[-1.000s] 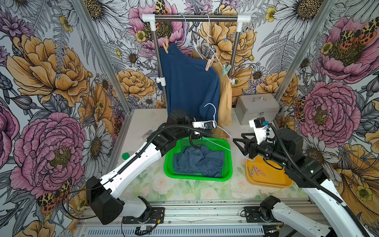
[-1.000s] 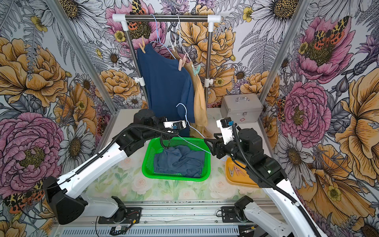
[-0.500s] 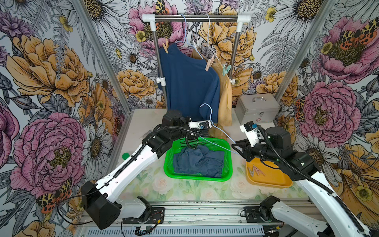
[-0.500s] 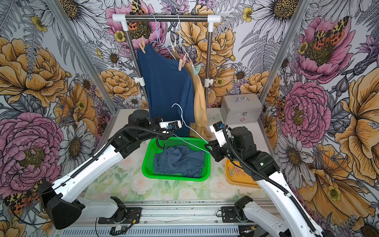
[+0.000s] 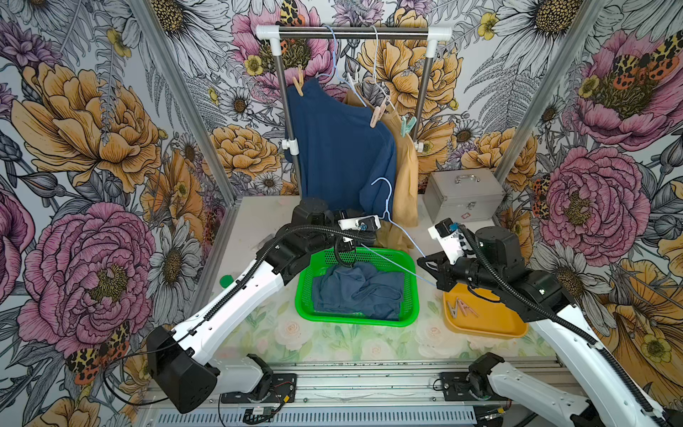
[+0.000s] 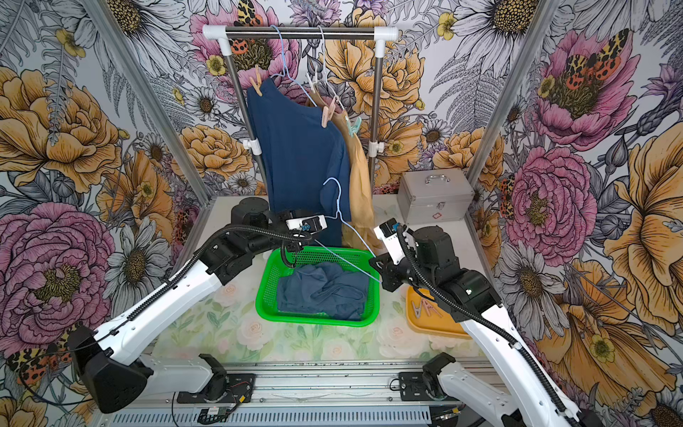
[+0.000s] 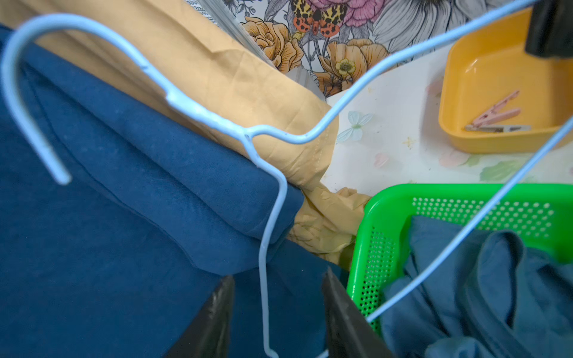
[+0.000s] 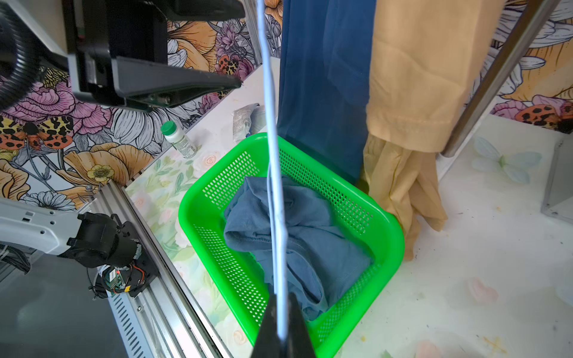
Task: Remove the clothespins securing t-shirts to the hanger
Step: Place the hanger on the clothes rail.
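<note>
A light blue wire hanger (image 5: 385, 192) stands bare over the green basket (image 5: 306, 307), where a navy t-shirt (image 5: 358, 288) lies crumpled. My right gripper (image 5: 425, 259) is shut on the hanger's lower wire (image 8: 269, 124). My left gripper (image 7: 279, 274) is open, with the hanger's wire (image 7: 263, 241) running loose between its jaws. On the rack (image 5: 351, 32) hang a navy t-shirt (image 5: 340, 148) and a tan t-shirt (image 5: 404, 177), pinned by a peach clothespin (image 5: 298, 83), a pink one (image 5: 377, 114) and a mint one (image 5: 406, 124).
A yellow tray (image 5: 491, 325) at the right holds loose clothespins (image 5: 460, 308). Behind it stands a silver case (image 5: 462, 196). A green-capped bottle (image 5: 225, 281) lies left of the basket. The tan shirt's hem rests on the table beside the basket.
My right gripper moved down and shut on the hanger's wire. My left gripper, shut on the hanger before, has opened.
</note>
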Controlling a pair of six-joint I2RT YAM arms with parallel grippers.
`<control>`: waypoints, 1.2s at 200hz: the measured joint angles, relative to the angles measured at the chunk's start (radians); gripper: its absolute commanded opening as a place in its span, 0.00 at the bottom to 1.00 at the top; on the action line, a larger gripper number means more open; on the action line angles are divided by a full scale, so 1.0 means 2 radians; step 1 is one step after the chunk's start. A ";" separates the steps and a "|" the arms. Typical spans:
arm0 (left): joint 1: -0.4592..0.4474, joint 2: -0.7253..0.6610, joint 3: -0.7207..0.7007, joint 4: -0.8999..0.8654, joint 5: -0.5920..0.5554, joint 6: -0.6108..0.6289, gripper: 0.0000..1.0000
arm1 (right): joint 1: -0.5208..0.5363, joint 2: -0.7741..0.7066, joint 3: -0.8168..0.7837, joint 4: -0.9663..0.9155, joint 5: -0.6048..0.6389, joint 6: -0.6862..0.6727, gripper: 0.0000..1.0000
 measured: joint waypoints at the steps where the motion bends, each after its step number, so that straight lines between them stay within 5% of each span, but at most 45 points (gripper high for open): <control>1: 0.000 0.000 0.000 0.000 0.000 -0.002 0.64 | 0.000 0.000 0.000 0.000 0.001 0.000 0.00; 58: 0.026 -0.048 -0.006 0.009 0.020 -0.068 0.71 | -0.001 -0.035 0.030 -0.004 0.009 -0.064 0.00; 121: 0.048 -0.137 -0.077 0.055 0.021 -0.146 0.74 | -0.001 -0.020 0.158 0.053 0.019 -0.134 0.00; 181: 0.042 -0.129 -0.093 0.075 0.021 -0.179 0.75 | -0.001 0.043 0.273 0.134 0.070 -0.165 0.00; 240: 0.010 -0.072 -0.082 0.102 0.023 -0.185 0.75 | -0.034 0.053 0.273 0.140 0.159 -0.169 0.00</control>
